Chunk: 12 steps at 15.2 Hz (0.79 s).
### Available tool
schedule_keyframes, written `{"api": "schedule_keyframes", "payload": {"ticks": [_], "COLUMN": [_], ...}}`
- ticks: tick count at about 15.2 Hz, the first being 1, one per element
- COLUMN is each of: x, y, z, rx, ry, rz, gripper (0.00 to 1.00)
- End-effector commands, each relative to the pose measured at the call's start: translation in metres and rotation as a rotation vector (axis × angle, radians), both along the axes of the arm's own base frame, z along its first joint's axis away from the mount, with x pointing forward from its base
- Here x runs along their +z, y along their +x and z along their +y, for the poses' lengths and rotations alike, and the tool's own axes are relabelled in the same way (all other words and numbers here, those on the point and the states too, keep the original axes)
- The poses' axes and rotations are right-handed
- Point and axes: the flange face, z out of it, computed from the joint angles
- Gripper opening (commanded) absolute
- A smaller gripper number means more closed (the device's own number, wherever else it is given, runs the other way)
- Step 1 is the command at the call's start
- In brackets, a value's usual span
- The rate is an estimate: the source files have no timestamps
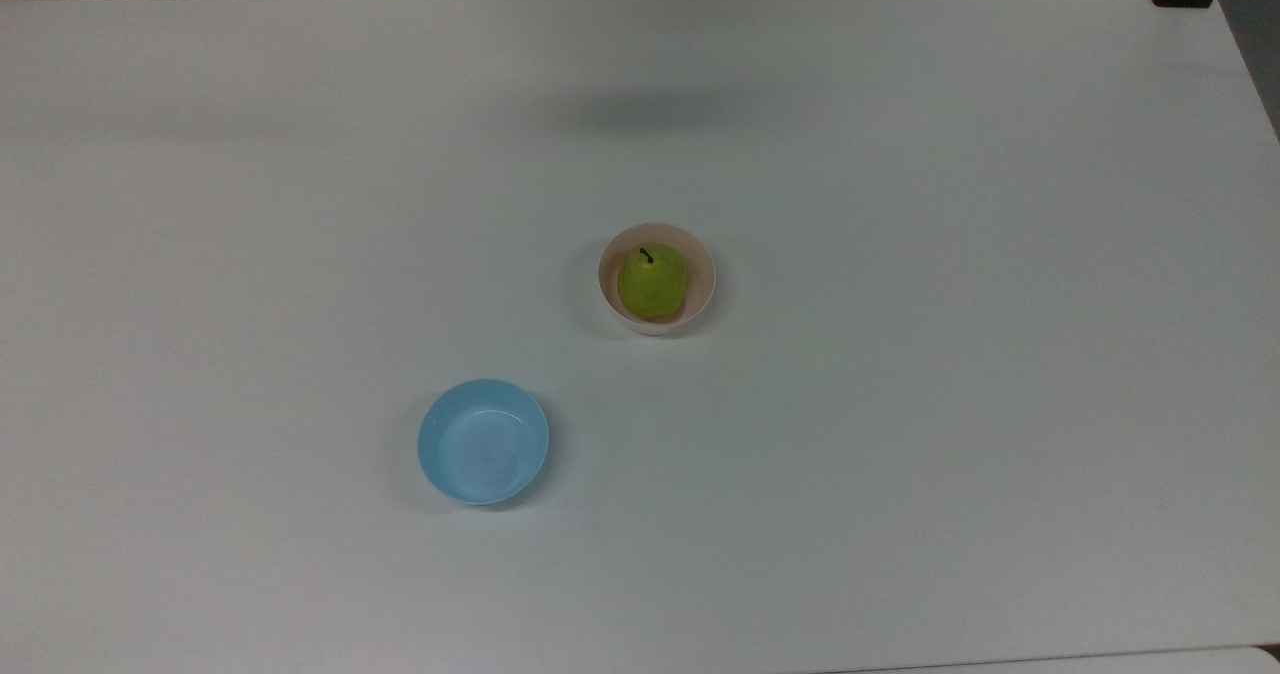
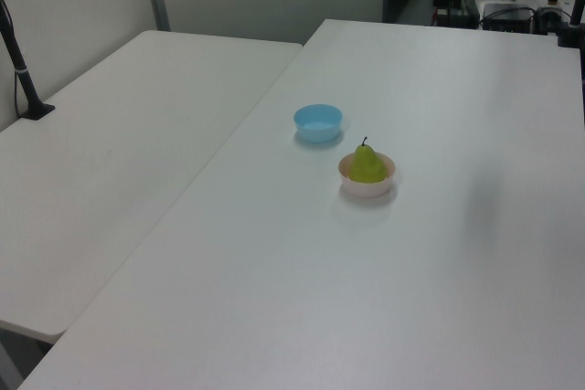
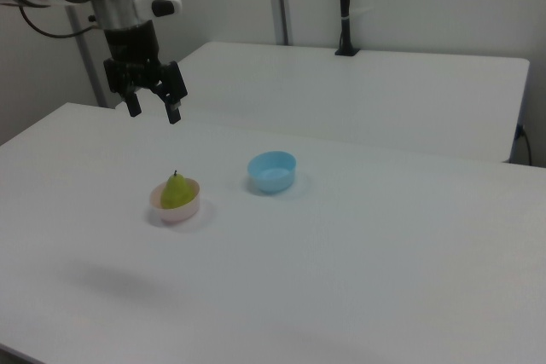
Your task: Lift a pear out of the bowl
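pear (image 1: 652,282): yellow-green, dark stem up, seated upright in the pale pink bowl (image 1: 704,288) near the middle of the white worktop (image 1: 900,404). light blue bowl (image 1: 483,441): apart from the pink one, toward the top view's lower left. gripper (image 3: 153,108): raised well above the worktop, up and to the right view's left of the pear, fingers (image 3: 173,112) spread and holding nothing.
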Motion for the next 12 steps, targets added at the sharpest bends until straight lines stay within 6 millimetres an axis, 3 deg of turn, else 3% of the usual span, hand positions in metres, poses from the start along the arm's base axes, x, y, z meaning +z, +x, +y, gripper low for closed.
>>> {"api": "schedule_keyframes", "payload": {"ticks": [1,5,7,12], "x": [-0.005,-0.019,-0.025,-0.065], "y": [-0.002,0.015,0.021,0.045], "z": [0.006,0.015,0.033,0.066], "rx": [0.032,0.048,0.079,0.132], "ry": [0.011,0.021,0.023,0.022], "rz": [0.016,-0.014,-0.031,-0.027], "gripper": [1.00,1.00,1.00,1.00]}}
